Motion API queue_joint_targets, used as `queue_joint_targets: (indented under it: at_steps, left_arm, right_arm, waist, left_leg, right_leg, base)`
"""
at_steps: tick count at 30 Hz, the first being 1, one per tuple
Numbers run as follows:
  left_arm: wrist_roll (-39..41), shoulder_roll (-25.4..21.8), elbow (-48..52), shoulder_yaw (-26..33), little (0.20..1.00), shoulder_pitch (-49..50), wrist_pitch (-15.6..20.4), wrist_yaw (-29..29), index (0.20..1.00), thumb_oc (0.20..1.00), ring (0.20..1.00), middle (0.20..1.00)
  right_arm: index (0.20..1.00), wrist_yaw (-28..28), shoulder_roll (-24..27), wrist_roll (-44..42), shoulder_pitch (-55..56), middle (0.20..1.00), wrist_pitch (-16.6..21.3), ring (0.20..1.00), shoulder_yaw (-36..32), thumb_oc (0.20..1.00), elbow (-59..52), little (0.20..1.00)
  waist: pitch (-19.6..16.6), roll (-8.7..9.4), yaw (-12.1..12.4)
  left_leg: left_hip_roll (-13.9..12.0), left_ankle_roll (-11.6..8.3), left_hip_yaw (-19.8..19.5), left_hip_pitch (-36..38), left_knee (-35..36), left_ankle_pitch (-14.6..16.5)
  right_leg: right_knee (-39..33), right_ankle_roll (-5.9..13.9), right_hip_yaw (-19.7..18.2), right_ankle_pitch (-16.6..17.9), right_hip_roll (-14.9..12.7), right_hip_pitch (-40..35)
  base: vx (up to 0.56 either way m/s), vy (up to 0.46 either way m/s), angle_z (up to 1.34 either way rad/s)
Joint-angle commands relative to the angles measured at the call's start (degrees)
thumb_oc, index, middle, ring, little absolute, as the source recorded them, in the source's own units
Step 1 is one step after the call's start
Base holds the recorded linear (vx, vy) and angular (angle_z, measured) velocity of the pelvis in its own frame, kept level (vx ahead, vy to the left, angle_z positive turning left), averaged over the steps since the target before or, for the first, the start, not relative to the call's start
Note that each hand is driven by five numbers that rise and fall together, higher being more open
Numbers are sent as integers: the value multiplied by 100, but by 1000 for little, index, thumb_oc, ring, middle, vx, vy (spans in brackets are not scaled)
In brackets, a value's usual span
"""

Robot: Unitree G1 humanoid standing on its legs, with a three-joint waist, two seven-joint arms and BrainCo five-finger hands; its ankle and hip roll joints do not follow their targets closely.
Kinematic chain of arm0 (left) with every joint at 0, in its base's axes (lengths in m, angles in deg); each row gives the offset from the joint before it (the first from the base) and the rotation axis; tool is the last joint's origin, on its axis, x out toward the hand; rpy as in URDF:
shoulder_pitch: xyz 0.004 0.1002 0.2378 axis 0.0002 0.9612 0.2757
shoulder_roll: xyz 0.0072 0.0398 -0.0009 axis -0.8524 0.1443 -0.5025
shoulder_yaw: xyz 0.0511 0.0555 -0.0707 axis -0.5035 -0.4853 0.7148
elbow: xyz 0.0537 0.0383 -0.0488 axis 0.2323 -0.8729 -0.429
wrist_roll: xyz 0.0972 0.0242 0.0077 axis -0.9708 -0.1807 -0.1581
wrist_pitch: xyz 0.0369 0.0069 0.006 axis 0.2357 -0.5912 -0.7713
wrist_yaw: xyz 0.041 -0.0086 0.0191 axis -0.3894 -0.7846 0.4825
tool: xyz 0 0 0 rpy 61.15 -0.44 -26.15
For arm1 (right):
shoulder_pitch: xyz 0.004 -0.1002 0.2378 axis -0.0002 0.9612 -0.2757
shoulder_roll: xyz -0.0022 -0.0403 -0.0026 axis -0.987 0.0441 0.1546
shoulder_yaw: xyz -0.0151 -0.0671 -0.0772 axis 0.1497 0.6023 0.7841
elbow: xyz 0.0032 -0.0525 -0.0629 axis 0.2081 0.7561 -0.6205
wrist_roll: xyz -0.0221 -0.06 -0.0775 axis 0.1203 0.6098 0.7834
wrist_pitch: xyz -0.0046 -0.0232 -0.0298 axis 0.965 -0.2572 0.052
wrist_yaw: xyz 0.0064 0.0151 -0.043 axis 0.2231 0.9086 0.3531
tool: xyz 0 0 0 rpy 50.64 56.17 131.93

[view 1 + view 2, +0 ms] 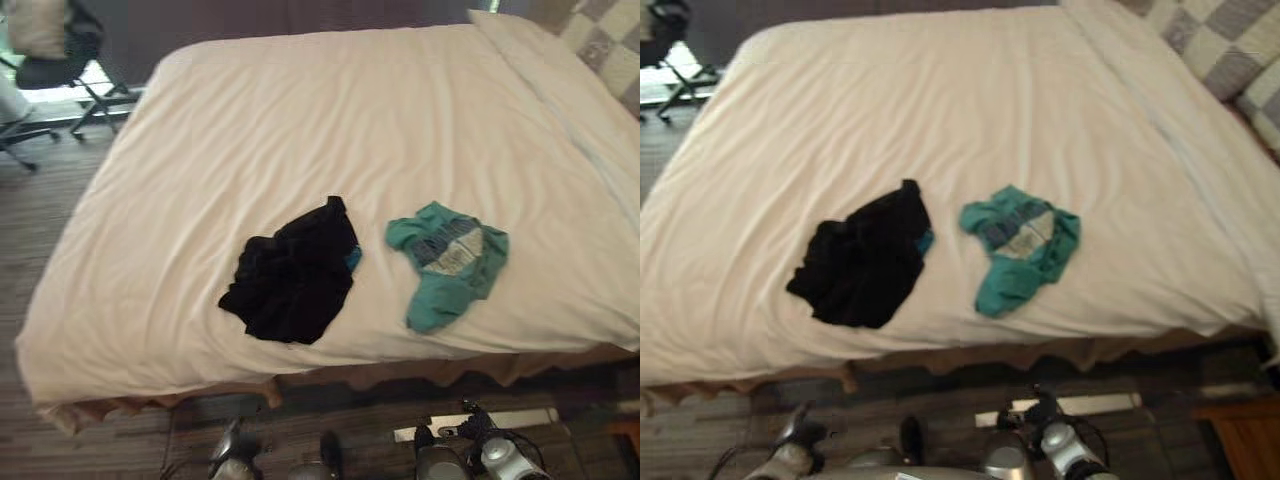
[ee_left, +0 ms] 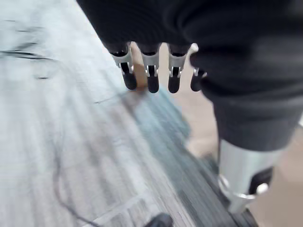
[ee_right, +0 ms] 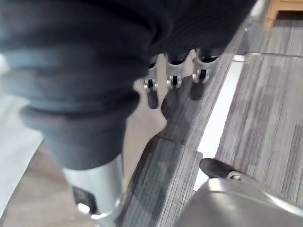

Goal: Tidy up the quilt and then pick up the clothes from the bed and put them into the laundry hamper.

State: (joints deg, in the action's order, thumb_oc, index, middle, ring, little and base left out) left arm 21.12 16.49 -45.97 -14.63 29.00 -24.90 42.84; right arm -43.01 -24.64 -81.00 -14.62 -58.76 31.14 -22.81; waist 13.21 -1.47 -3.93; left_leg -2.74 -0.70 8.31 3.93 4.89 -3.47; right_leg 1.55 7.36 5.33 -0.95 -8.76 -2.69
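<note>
Left eye view: a wide cream quilt [image 1: 300, 130] lies spread and fairly smooth over the bed, reaching its near edge. Two garments sit on it close to that near edge. One crumpled black garment [image 1: 293, 272] lies about midway along the edge; one teal printed T-shirt [image 1: 447, 260], bunched up, sits just beside it toward the right corner, the two apart. A checked pillow [image 1: 610, 50] shows at the far right corner, and a black office chair [image 1: 60, 60] stands on the floor beyond the far left corner.

Right eye view: same count — one black garment [image 1: 862, 258], one teal shirt [image 1: 1020, 243], nothing else loose on the quilt [image 1: 940, 100]. No hamper to be seen from here.

Left wrist view: the left hand [image 2: 151, 75] hangs over grey wood-grain floor [image 2: 71, 142], fingers straight and relaxed, holding nothing.

Right wrist view: the right hand [image 3: 175, 75] hangs low over the same floor, fingers loosely extended, empty too.

The quilt looks close to tidy, so the clothes seem next. Best bet, I'd say: reach to the near edge, gather each garment by its bunched middle so no sleeve trails, and avoid dragging the quilt up with it.
</note>
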Motion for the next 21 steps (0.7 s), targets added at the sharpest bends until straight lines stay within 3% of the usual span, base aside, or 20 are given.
queue_joint_targets:
  at_steps: [1,3,5,6,9,11,12,16,18,21]
  left_arm:
    - [953,-363,-426,716,1000,-87,-15,361,1000,1000,1000,1000]
    - [1960,-866,-496,1775,1000,232,219,479,1000,1000,1000,1000]
    - [2324,-1110,-358,2115,1000,267,346,492,1000,1000,1000,1000]
    - [2665,-1709,298,2627,1000,409,639,650,1000,1000,1000,1000]
    - [2357,-2094,1250,2847,1000,726,795,856,1000,1000,1000,1000]
    - [1763,-2870,2698,3132,1000,805,1121,1023,1000,1000,1000,1000]
    - [1755,-2860,2717,3140,1000,812,1111,1027,1000,1000,1000,1000]
    - [864,-3863,4996,3050,1000,695,1426,820,1000,1000,1000,1000]
    - [697,-3950,5292,2933,1000,645,1455,741,1000,1000,1000,1000]
    - [70,-3966,5982,2231,1000,291,1391,455,1000,1000,1000,1000]
  right_arm:
    - [1000,-406,5,-565,45,1000,-190,1000,-592,1000,461,1000]
    - [1000,-638,435,-1305,345,1000,-131,1000,-1641,1000,628,1000]
    - [1000,-698,614,-1506,436,1000,-85,1000,-1913,1000,481,1000]
    - [1000,-943,1127,-1541,780,1000,126,1000,-2410,1000,-435,1000]
    - [1000,-1201,1633,-964,1189,1000,145,1000,-2730,1000,-1612,1000]
    - [1000,-1335,2760,463,1367,1000,257,1000,-2935,1000,-2896,1000]
    - [1000,-1330,2758,470,1373,1000,250,1000,-2944,1000,-2911,1000]
    - [1000,-1168,3780,1415,1426,1000,416,1000,-3143,1000,-4328,1000]
    - [1000,-1082,3854,1527,1356,1000,446,1000,-3081,1000,-4531,1000]
    - [1000,-803,3917,1676,1062,1000,600,1000,-2667,1000,-5064,1000]
  waist:
    - [-49,448,23]
    - [-177,437,-1]
    - [-214,438,-13]
    - [-216,436,-48]
    - [-249,417,-68]
    - [-260,411,-95]
    - [-263,409,-96]
    - [-328,413,-119]
    - [-348,416,-114]
    - [-343,423,-146]
  left_leg:
    - [-319,-366,227,-122,-225,396]
    - [-325,-408,255,-26,-83,336]
    - [-323,-423,269,-20,-57,309]
    - [-328,-438,266,5,-17,268]
    - [-318,-433,261,32,7,267]
    - [-310,-442,243,69,11,308]
    - [-309,-439,243,50,11,285]
    - [-320,-451,198,95,11,348]
    - [-328,-453,194,68,11,320]
    - [-350,-467,222,101,11,341]
  right_leg:
    - [-373,87,24,25,-174,-111]
    - [-605,170,113,189,-260,-242]
    - [-635,198,145,225,-286,-262]
    - [-639,245,140,254,-305,-285]
    - [-655,296,174,269,-331,-300]
    - [-655,360,197,287,-369,-339]
    - [-655,357,195,306,-370,-320]
    - [-647,375,186,278,-394,-333]
    - [-651,368,181,302,-395,-304]
    - [-648,349,158,273,-394,-295]
  base:
    - [158,-23,22]
    - [128,-9,-6]
    - [52,7,0]
    - [62,24,9]
    - [14,14,5]
    - [0,0,0]
    - [-25,13,4]
    - [0,0,0]
    - [5,-17,4]
    - [12,-23,2]
